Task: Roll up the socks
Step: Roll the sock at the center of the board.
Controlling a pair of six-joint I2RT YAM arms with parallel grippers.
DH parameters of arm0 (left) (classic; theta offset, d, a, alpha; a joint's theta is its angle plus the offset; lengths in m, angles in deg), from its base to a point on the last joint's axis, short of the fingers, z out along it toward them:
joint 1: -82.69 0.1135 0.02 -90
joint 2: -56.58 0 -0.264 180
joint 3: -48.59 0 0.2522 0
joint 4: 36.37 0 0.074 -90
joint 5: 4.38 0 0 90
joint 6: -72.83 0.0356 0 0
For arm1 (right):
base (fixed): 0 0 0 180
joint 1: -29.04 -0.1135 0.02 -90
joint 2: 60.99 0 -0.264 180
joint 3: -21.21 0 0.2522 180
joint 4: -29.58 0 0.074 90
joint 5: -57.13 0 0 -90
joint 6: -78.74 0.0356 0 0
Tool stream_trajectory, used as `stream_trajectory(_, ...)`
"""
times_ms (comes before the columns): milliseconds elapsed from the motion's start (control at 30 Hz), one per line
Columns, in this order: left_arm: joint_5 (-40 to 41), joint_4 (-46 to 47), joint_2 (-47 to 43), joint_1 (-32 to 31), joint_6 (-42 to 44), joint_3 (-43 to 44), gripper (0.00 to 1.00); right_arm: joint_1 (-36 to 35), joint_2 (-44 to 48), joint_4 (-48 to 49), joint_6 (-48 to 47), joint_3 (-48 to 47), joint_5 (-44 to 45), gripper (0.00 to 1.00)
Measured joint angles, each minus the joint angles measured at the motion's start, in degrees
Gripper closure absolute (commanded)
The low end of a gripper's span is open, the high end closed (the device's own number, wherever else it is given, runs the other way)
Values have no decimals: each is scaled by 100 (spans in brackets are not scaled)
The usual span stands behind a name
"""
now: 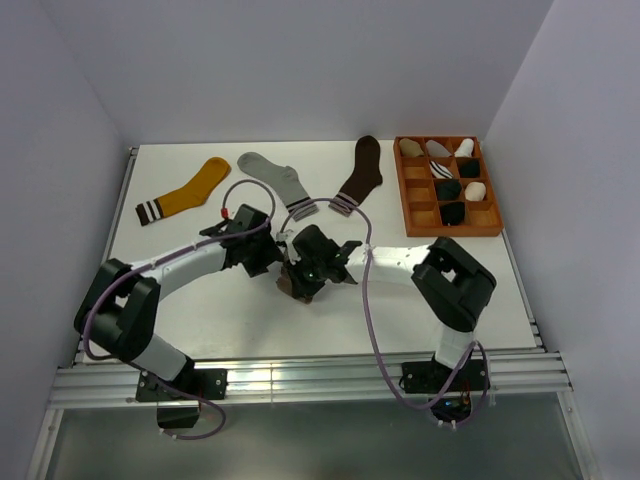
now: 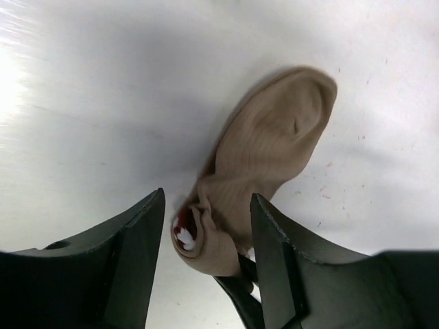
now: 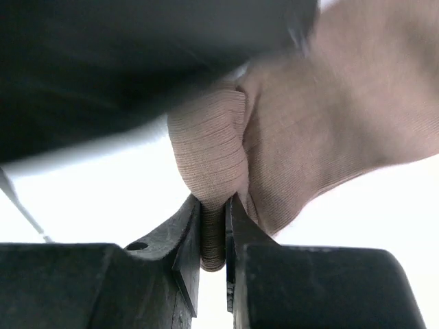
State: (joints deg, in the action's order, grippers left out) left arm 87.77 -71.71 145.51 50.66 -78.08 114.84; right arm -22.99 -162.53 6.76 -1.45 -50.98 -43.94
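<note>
No text, label, brand, number or sign can be read anywhere. The taupe sock, the laid-out socks, the tray, the arms and the table show none.

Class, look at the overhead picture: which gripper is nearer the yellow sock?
Left. The left gripper hangs open to the right of the yellow sock and nearer the front; the right gripper lies further right, pinching a tan sock.
</note>
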Motion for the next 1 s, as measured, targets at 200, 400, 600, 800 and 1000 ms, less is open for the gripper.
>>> stream_trajectory(200, 122, 114, -654, 186, -151, -673, 44, 577, -459, -444, 269, -404, -1453, 100)
stream_trajectory(400, 101, 297, -737, 219, -140, -962, 51, 658, -599, -686, 284, -557, -1825, 100)
stream_trajectory(600, -42, 682, -181, 223, 42, -745, 64, 658, -684, -837, 271, -671, -1996, 100)
stream_trajectory(800, -267, 1040, 575, 223, 264, -306, 79, 658, -828, -1051, 264, -876, -2173, 100)
stream_trajectory(1000, -531, 1399, 817, 223, 304, -295, 87, 675, -957, -1220, 289, -1036, -2465, 100)
